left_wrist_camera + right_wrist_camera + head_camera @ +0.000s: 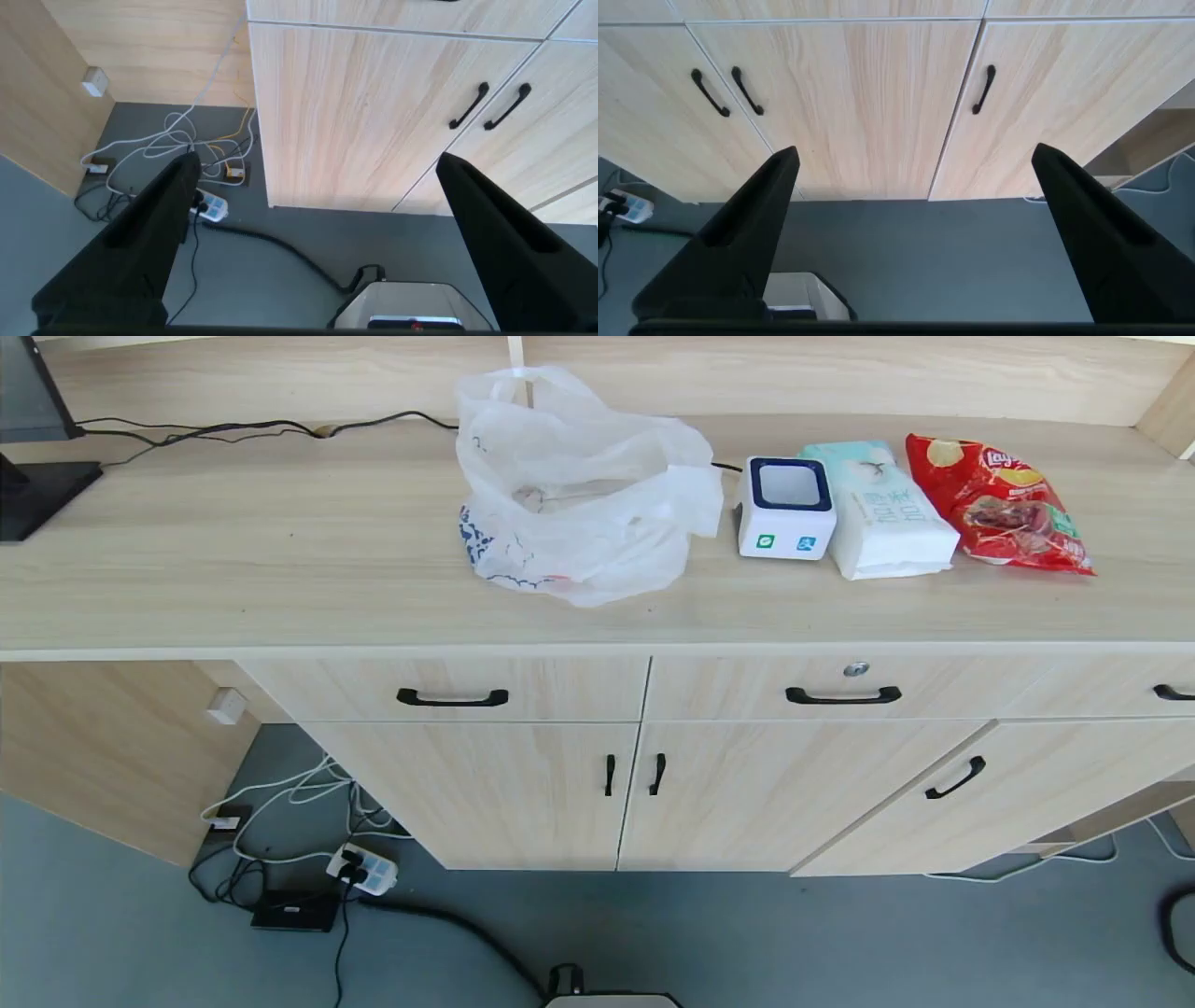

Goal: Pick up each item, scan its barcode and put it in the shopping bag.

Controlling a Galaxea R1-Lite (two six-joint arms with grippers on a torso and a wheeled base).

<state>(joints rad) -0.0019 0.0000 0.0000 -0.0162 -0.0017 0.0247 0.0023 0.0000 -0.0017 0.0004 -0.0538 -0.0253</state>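
Head view: on the pale wooden bench we see a red crinkly foil crisp bag, likely light, slippery and crushable, best pinched at a sealed end; beside it a soft white tissue pack, squeezable across its width, then the white box scanner and translucent plastic shopping bag. Left wrist view: our left fingers hang released, empty, before cupboard doors. Right wrist view: right fingers likewise.

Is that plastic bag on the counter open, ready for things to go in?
Open: the shopping bag stands slumped on the counter with its mouth gaping upward.
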